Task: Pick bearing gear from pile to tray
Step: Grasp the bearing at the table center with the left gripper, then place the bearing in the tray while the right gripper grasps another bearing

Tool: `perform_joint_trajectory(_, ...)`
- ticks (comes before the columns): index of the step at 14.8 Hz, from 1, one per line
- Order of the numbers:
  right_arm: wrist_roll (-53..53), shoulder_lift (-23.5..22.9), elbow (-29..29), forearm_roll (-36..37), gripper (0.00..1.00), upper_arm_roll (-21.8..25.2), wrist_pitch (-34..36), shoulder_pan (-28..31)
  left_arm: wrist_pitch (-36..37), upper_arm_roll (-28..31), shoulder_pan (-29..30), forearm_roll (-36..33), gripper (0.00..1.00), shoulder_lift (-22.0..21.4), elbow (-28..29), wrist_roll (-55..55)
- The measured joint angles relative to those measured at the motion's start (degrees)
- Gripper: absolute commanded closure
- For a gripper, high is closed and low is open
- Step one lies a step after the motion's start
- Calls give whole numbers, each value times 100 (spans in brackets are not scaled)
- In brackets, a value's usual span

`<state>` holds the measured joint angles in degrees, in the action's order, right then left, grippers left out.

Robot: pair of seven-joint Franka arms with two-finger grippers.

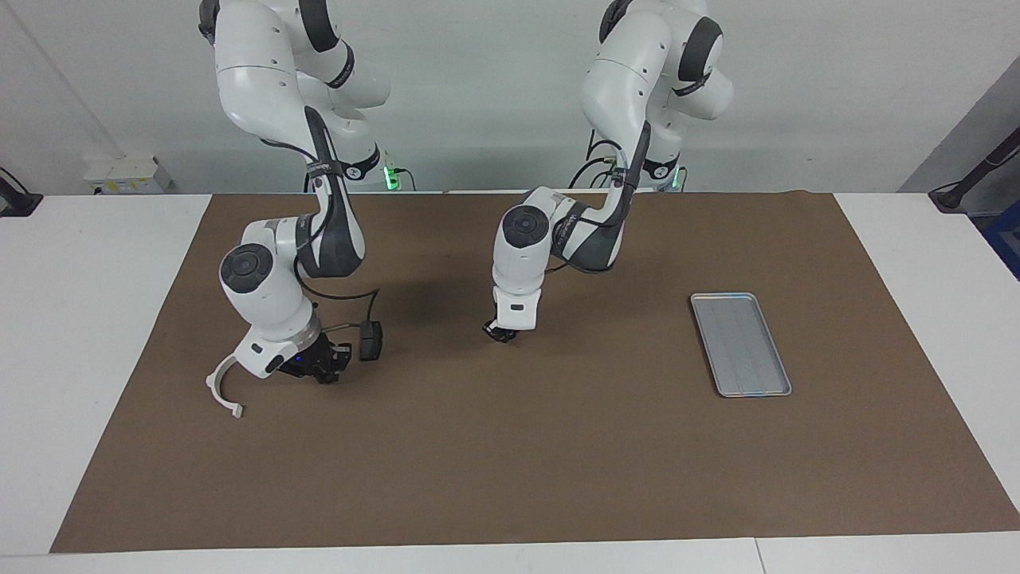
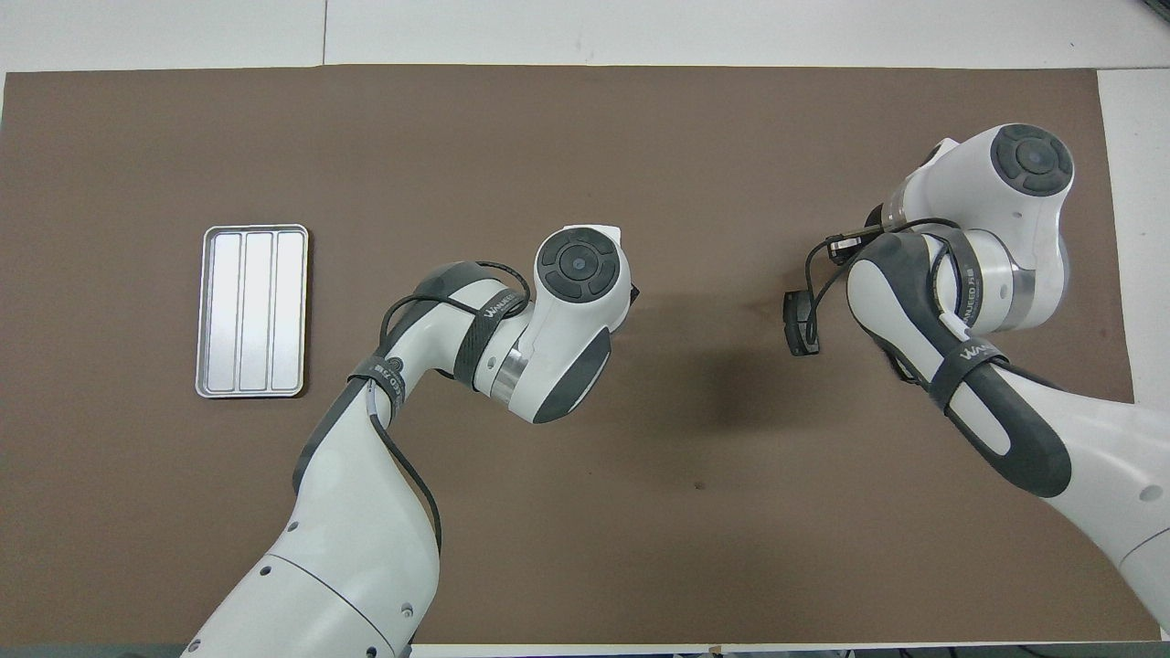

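The silver tray (image 1: 741,344) (image 2: 251,311) lies flat at the left arm's end of the brown mat, with nothing in it. At the right arm's end lies the pile's white half-ring bracket (image 1: 212,389). My right gripper (image 1: 323,369) is shut and low on the mat right beside it, over a small dark cluster. I cannot tell if it holds anything. My left gripper (image 1: 500,333) hangs just above the mat's middle, away from the pile and the tray. No bearing gear can be made out. In the overhead view both grippers and the bracket are hidden under the arms.
A small black box lies on the mat beside the right wrist, on the side toward the mat's middle. The brown mat (image 1: 558,462) covers most of the white table.
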<state>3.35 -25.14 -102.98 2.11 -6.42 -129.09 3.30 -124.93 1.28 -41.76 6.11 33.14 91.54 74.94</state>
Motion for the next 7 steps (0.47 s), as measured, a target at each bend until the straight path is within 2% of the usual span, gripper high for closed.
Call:
perform_joint_trajectory(4, 16, 2, 176, 129, 94, 2, 0, 20, 77, 44, -7, -8, 100, 0, -15, 56)
perform_joint_trajectory(7, 159, 2, 199, 144, 94, 3, 0, 99, 456, 361, 87, -49, 100, -180, -43, -168)
